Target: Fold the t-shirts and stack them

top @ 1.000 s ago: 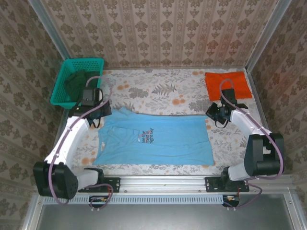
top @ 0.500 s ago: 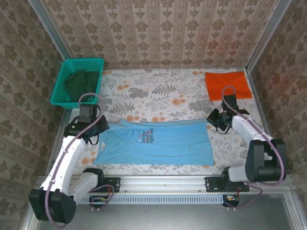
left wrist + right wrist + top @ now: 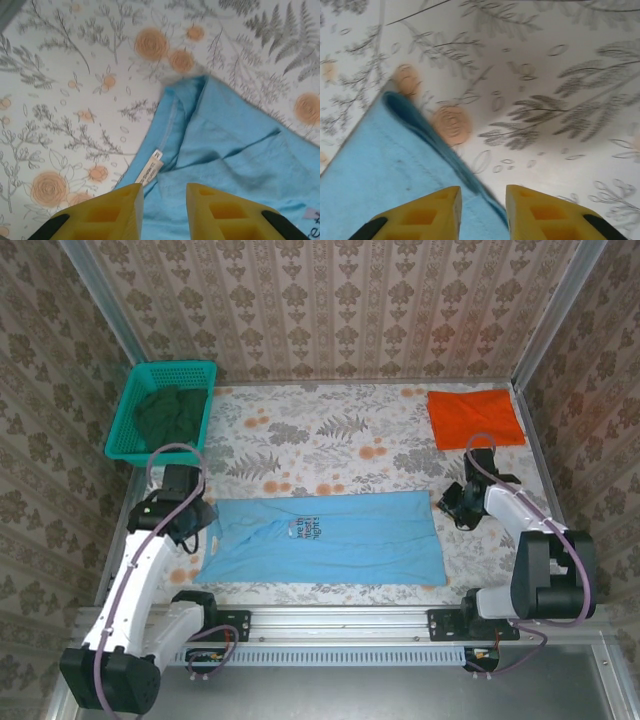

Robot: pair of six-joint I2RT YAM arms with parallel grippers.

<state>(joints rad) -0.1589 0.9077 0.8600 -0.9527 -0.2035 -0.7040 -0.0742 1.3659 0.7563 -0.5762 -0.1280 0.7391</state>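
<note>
Top external gives us the left arm rising from its base at the near left corner and reaching forward, wrist bent down over the left end of the light-blue cotton t-shirt. The right arm's forearm angles away and inward to the tee's far right corner. That tee lies flat as a long band across the near half of the floral-printed table cover. Its chest print is too small for us to read.

At the left wrist, the left gripper has its yellow fingers a little apart, hovering over the collar beside a white sewn-in label and pinching nothing; the label's text is illegible. At the right wrist, the blurred picture shows the right gripper likewise slightly parted above the blue hem, gripping nothing.

Farther off, the plain bright-orange t-shirt lies folded at the far right corner, and a teal plastic basket holding dark green cloth sits far left.
</note>
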